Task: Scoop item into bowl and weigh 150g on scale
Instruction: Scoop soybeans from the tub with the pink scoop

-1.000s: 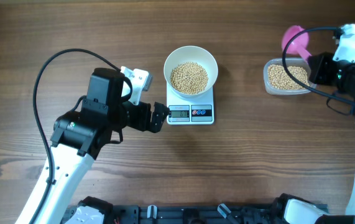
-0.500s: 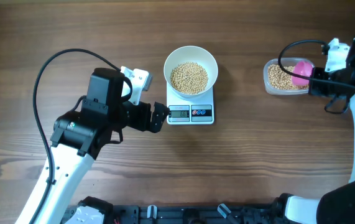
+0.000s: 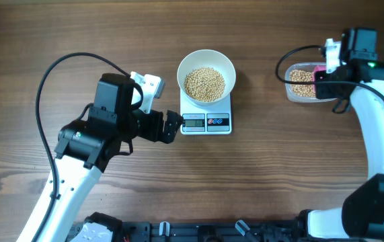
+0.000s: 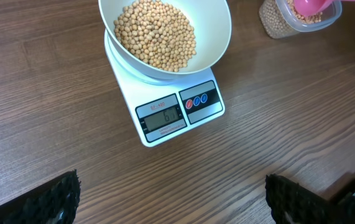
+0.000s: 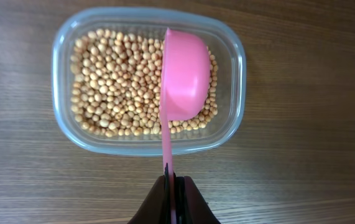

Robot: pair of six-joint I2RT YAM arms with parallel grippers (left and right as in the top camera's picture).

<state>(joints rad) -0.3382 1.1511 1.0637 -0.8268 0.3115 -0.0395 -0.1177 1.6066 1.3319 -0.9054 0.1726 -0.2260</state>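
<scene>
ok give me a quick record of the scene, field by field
bowl: on scale, holds beans
tub: apart from scale, more beans inside
scoop: pink, over tub
right pincer: shut on scoop handle
left pincer: open, empty, beside scale

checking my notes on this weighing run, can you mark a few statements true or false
1. The bowl sits on the scale. True.
2. The bowl is empty. False: it holds beans.
3. The right hand holds a pink scoop above the tub. True.
4. The left hand grips the scale. False: it is open and holds nothing.
5. The tub is empty. False: beans lie in it too.
</scene>
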